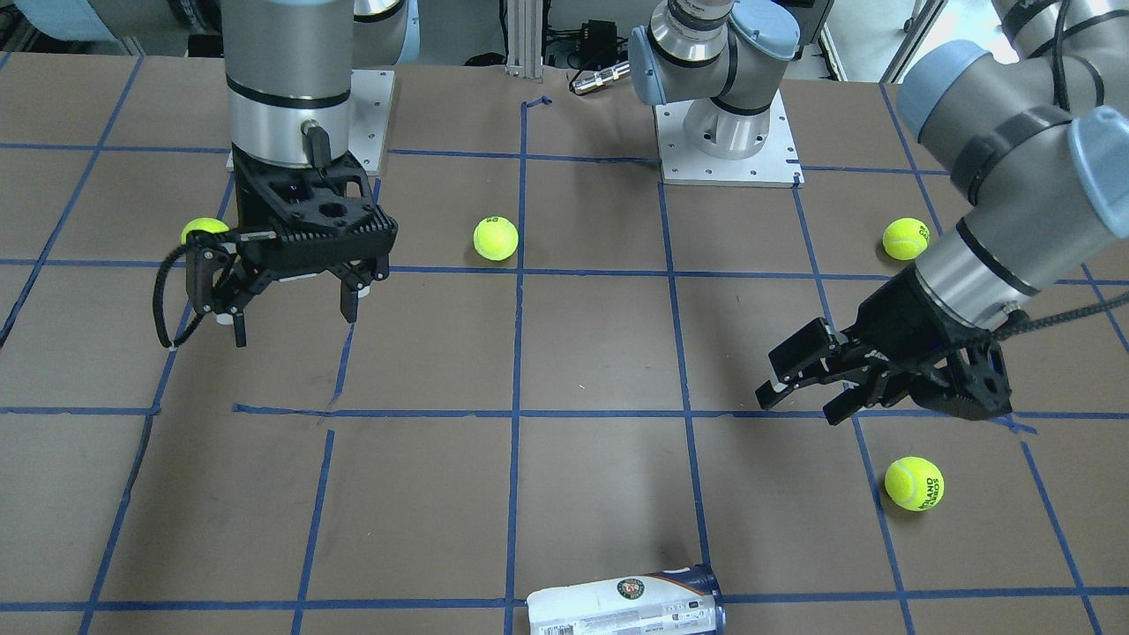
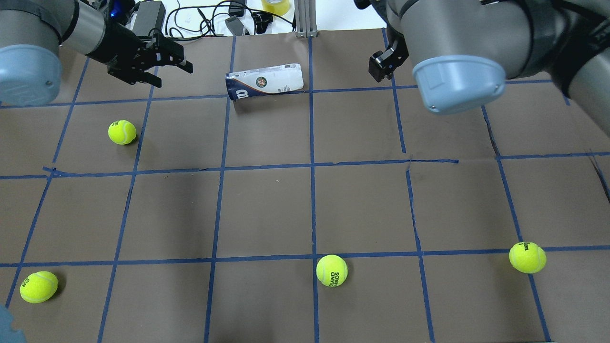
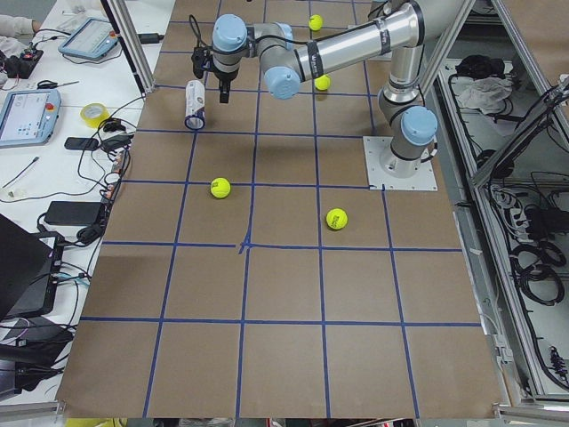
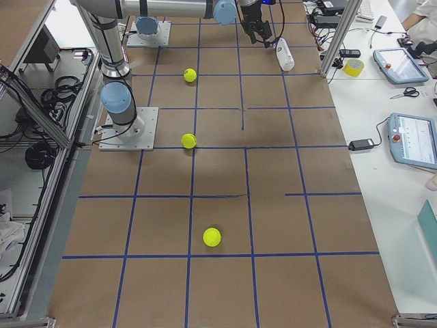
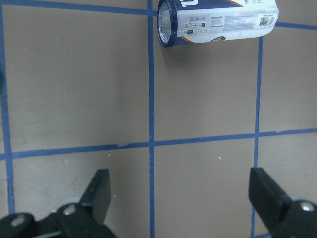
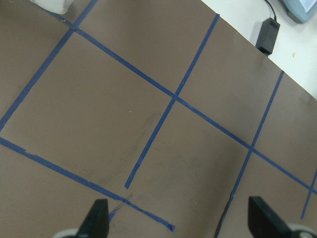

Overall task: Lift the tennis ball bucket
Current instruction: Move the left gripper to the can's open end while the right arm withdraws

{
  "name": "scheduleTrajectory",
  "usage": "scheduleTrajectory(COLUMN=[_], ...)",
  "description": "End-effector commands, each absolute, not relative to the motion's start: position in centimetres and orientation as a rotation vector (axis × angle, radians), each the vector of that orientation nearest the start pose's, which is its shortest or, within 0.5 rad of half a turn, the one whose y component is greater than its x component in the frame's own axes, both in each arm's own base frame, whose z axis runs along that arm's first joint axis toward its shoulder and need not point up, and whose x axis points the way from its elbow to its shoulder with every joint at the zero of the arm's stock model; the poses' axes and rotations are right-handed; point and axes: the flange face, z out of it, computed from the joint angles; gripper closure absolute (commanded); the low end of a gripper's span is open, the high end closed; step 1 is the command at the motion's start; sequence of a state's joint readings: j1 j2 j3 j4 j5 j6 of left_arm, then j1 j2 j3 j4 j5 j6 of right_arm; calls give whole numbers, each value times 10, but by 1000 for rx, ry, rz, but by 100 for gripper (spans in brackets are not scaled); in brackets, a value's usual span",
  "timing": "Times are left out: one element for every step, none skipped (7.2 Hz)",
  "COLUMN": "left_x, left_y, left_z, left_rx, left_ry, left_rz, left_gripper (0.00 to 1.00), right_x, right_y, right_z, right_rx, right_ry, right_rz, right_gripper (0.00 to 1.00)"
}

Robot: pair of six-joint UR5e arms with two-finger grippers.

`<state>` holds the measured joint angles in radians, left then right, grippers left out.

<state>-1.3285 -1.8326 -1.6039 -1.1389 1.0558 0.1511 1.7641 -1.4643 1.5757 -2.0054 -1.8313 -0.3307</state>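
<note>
Nearest to where I'm standing, on the operators' side, the tennis ball bucket (image 1: 626, 604) is lying flat on its side on the brown paper table (image 1: 600, 353). It's sitting right on a line of blue tape (image 1: 519, 353), about mid-table along this edge, and nothing is touching it.

Counting it all up: one bucket, four tennis balls, two grippers.

Going left to right from my spot facing the robot:

- The first ball (image 1: 198, 229) is peeking out from behind the right arm's wrist, far side of the table.
- The right gripper (image 1: 294, 324) is hanging above the paper, pointing down at a slant. Its jaws are spread wide and it's carrying nothing; its own wrist camera is only showing bare paper and tape between the fingertips.
- The second ball (image 1: 495, 238) is sitting just beside the middle tape line, back toward the robot.
- The left gripper (image 1: 798, 406) is reaching in at a slant, hovering off the table and well apart from the bucket. Its jaws are gaping wide too, with nothing between them. In its wrist view the bucket is showing up ahead with its dark blue rim end turned to that view's left.
- The third ball (image 1: 906, 238) is resting behind that arm, on the robot's side.
- The fourth ball (image 1: 914, 482) is sitting on the paper just in front of the left gripper, on my side of it, not touching it.
</note>
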Motion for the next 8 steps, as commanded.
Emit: scheduleTrajectory(left_x=[-33,-31,-28,-28,-27,-32,-35,-38], left_y=[-659,-676,-694,-712,-718,-721,-722,-723], left_z=[343,324,311,300,284,268,256,242], left_rx=[-120,-98,-134,-184,-275,-312,-429,-492], left_ry=[3673,3667,3681,3730,3755,3824,3845,3849], left_rz=[-567,-650,-686,-685,-629,-589,-515,-451], left_gripper=[0,0,0,0,0,0,0,0], right_x=[205,193,178,166,165,165,167,164], right_y=[-500,-485,-473,-456,-442,-442,-445,-452], right_z=[504,510,515,525,528,525,530,539], right_rx=[-485,-359,-174,-76,42,184,202,214], right_ry=[3290,3275,3208,3170,3162,3148,3137,3135], right_rz=[-457,-349,-245,-167,-118,-120,-186,-270], right_gripper=[0,0,0,0,0,0,0,0])
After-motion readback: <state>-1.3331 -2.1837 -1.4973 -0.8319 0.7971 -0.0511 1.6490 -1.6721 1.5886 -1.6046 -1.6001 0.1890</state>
